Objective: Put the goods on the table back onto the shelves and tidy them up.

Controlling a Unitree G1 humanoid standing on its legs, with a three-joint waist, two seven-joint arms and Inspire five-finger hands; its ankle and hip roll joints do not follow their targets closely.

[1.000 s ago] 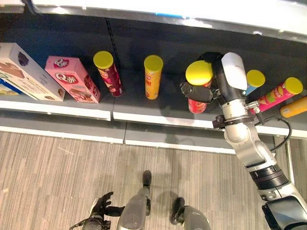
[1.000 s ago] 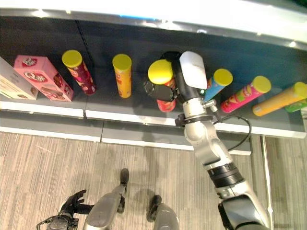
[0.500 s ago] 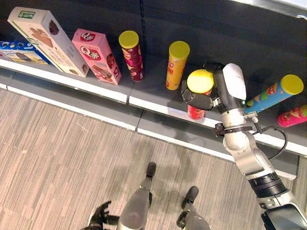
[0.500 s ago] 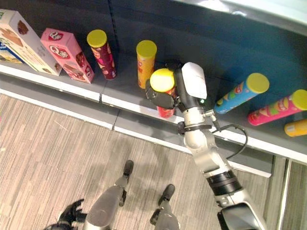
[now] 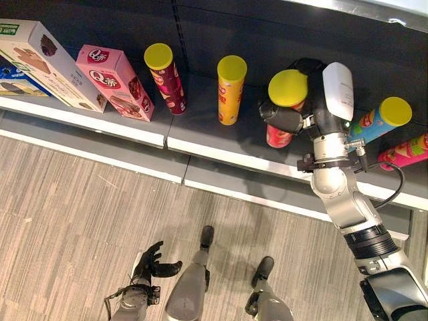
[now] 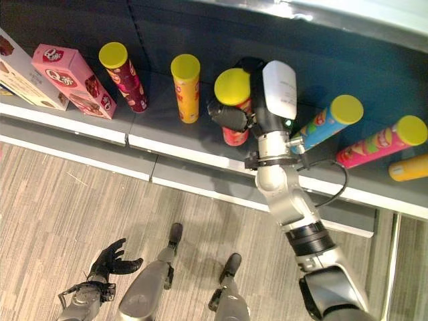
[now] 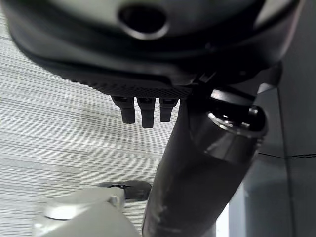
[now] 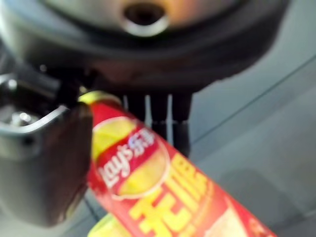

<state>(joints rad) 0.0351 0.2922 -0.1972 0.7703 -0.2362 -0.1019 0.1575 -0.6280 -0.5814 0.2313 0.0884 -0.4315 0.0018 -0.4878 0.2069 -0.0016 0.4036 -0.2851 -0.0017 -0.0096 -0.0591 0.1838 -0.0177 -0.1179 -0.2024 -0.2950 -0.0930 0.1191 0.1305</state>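
Observation:
A red chip can [image 5: 277, 136] with a yellow lid stands upright over the dark shelf [image 5: 200, 127], between a yellow can [image 5: 229, 93] and a leaning blue can [image 5: 374, 122]. My right hand [image 5: 314, 100] is shut on it near the top. In the right wrist view the thumb [image 8: 44, 163] and fingers wrap the red can [image 8: 148, 182]. Whether its base rests on the shelf I cannot tell. My left hand [image 5: 150, 262] hangs low over the floor, open with fingers spread and nothing in it.
On the same shelf stand a maroon can [image 5: 167, 80], a pink box [image 5: 114, 81], a white box [image 5: 47, 63] and a blue box [image 5: 10, 85] to the left. A pink can [image 5: 409, 150] stands at the far right. Striped wood floor [image 5: 80, 214] lies below the shelf's white edge [image 5: 227, 157].
The whole picture has shifted, so the camera moved. My right hand keeps its hold on the red can at the shelf. My left hand shows higher, fingers spread.

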